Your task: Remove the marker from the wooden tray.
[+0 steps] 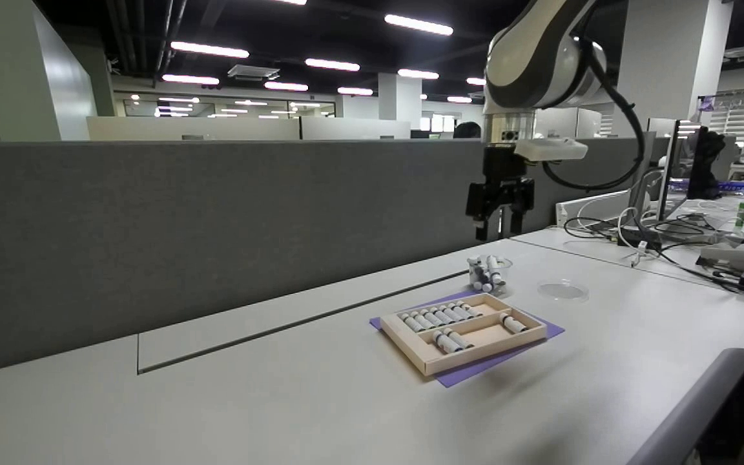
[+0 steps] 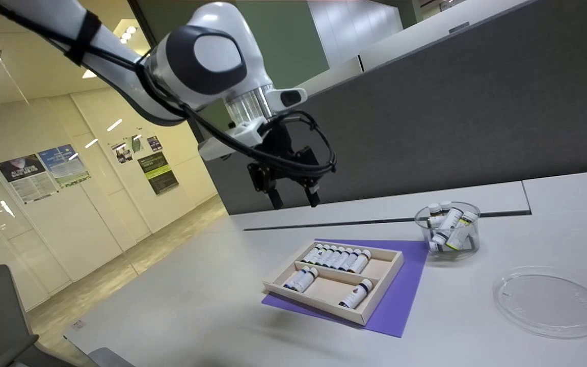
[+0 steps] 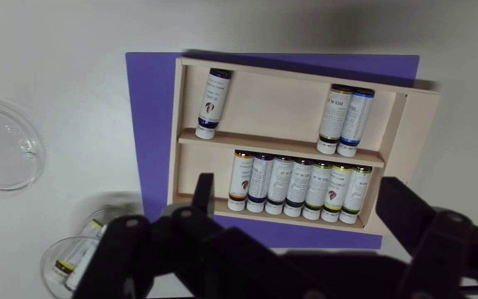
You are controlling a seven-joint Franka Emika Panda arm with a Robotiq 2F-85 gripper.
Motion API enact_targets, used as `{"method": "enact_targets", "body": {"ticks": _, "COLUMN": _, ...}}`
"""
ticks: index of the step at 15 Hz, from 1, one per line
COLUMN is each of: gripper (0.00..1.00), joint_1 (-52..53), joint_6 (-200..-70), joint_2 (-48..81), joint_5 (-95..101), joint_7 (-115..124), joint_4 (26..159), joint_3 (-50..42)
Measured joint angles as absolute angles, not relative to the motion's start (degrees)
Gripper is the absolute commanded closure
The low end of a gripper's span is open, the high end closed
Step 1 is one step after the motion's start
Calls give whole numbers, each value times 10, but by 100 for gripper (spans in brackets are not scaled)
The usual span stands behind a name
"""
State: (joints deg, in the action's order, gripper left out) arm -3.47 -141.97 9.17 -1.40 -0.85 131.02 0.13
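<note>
Gripper (image 2: 295, 200) hangs well above the wooden tray (image 3: 274, 101), its fingers (image 3: 203, 195) spread wide with nothing between them. Directions below: clock dial centred on the tray, wrist view, twelve at the top. I find no obvious marker; the tray holds white-capped bottles (image 3: 339, 187), and I take one of these as the target, which one I cannot tell. Lone bottle (image 3: 215, 99) at ten o'clock, pair of bottles (image 3: 336, 116) at two, row of seven bottles (image 3: 280, 178) at six. Purple sheet (image 3: 152, 124) underneath; clear cup (image 3: 48, 261) with more bottles (image 3: 73, 253) at eight, off the tray. Handling, estimated: light, stiff, smooth-walled, apt to roll; the glossy dark ends suggest glass or hard plastic, so moderate squeeze. Lone bottle seems the easiest pick: wider gap toward three, narrower one toward nine. Its cap (image 3: 205, 132) points between six and seven and overlaps the divider (image 3: 264, 145); whether it leans there, unclear. Suggested hold: mid-label, fingers astride the barrel, wrist turned to its slant. Cap looks a poor grip. Pair and row give less room, neighbours lying close alongside.
</note>
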Motion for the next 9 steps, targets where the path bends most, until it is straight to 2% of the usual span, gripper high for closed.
{"method": "enact_targets", "body": {"ticks": 9, "gripper": 0, "joint_1": -8, "joint_6": -1420, "joint_2": 239, "joint_5": -46, "joint_7": -9, "joint_4": 1237, "joint_3": 25}}
